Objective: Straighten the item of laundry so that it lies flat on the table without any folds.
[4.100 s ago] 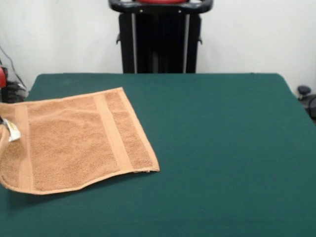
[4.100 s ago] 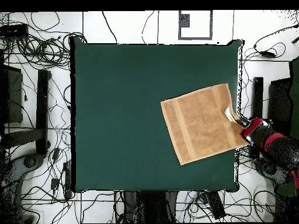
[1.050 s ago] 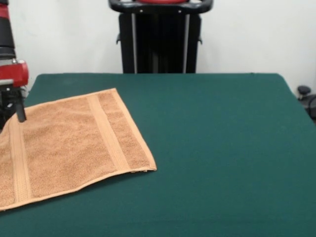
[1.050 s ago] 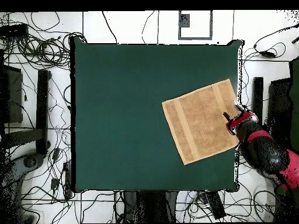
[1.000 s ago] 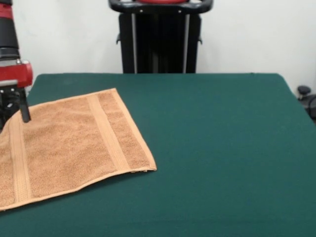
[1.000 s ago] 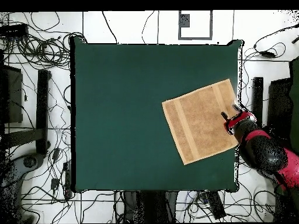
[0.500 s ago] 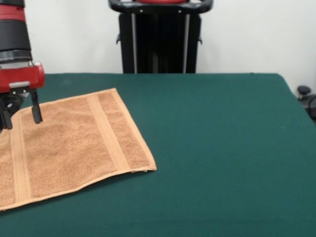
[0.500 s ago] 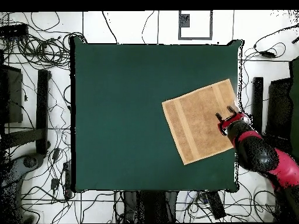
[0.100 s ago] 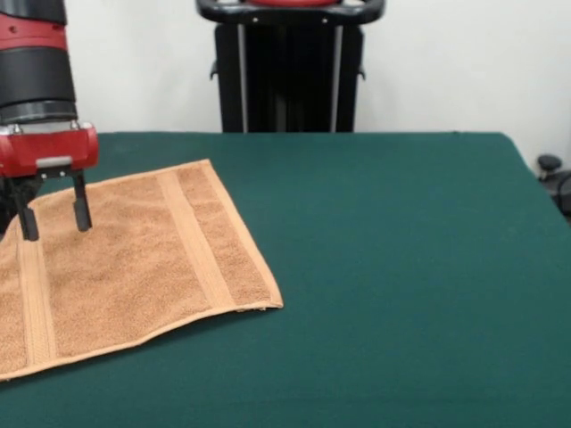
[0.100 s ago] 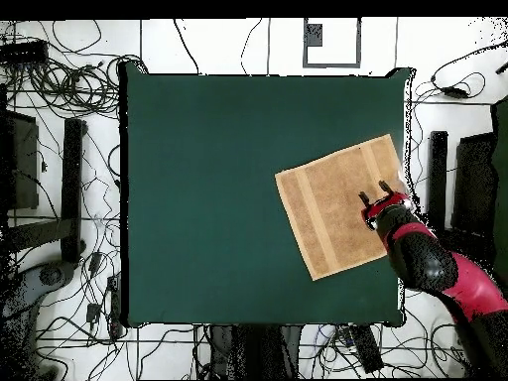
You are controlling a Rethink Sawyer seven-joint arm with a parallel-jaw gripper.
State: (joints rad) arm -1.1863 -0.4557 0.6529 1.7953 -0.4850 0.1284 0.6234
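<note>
The item of laundry, an orange-tan terry towel (image 9: pixel 134 259) (image 10: pixel 332 203), lies spread out and flat on the green table (image 9: pixel 384 267) (image 10: pixel 208 189), near its left side in the front view. Woven bands run near two of its edges. My gripper (image 9: pixel 55 214) (image 10: pixel 374 191) hangs just above the towel's far left part, open, with nothing between its two dark fingers (image 9: pixel 82 207). The red and black arm (image 10: pixel 437 273) reaches in from the table's right edge in the overhead view.
The towel's left part runs out of the front view at the picture's edge. Cables (image 10: pixel 60 89) and dark stands (image 10: pixel 71 189) lie on the floor around the table. The wide green surface (image 9: pixel 401 223) stretches right of the towel.
The towel's curled corner with the tag has been laid flat and let go. Since then the open gripper has moved inward over the towel, away from the table's edge.
</note>
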